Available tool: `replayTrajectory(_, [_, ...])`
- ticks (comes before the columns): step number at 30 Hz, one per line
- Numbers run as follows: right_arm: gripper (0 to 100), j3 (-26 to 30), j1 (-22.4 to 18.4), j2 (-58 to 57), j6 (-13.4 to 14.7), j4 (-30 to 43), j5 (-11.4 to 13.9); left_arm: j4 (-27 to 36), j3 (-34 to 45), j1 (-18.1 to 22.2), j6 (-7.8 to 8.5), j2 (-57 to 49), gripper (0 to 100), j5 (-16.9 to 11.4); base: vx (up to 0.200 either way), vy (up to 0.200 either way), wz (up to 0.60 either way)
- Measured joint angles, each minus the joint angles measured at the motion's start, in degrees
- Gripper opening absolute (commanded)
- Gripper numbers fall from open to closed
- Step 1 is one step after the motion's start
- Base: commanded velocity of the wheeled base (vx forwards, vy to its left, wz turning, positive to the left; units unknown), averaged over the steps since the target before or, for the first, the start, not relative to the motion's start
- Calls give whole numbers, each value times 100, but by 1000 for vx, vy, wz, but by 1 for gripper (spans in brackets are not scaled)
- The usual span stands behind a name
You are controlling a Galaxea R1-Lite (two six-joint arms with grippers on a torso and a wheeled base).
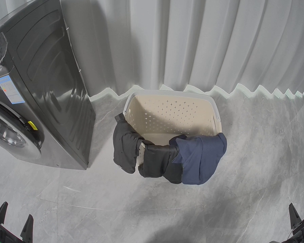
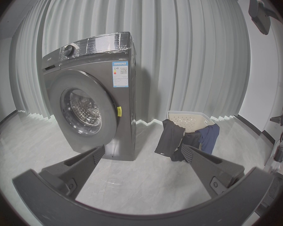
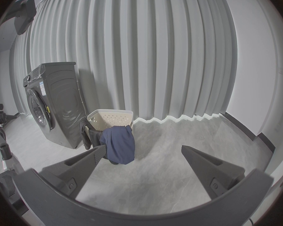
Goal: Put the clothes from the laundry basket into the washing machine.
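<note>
A cream laundry basket point(image 1: 172, 97) point(image 2: 188, 118) point(image 3: 110, 116) stands on the floor before the curtain. A dark grey garment point(image 1: 126, 145) point(image 2: 169, 137) and a navy blue garment point(image 1: 201, 156) point(image 3: 119, 143) hang over its near rim, with another dark piece point(image 1: 158, 161) between them. The grey washing machine point(image 1: 40, 85) point(image 2: 94, 94) point(image 3: 53, 101) stands to the basket's left, its round door point(image 2: 81, 110) shut. My left gripper point(image 1: 14, 220) point(image 2: 141, 151) is open, low at the near left. My right gripper point(image 1: 302, 210) point(image 3: 143, 151) is open at the near right. Both are well short of the basket and hold nothing.
A white pleated curtain point(image 1: 192, 34) runs along the back. Grey marble floor point(image 1: 158, 206) lies bare between me and the basket. A dark skirting edge point(image 3: 248, 129) marks the wall to the right.
</note>
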Motion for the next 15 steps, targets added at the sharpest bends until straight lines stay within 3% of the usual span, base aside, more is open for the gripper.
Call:
replayTrajectory(7, [100, 0, 0, 1, -5, 0, 0, -7, 0, 2, 7, 0, 100, 2, 0, 0, 0])
replayTrajectory(15, [100, 0, 0, 1, -5, 0, 0, -2, 0, -2, 7, 0, 100, 0, 0, -200, 0])
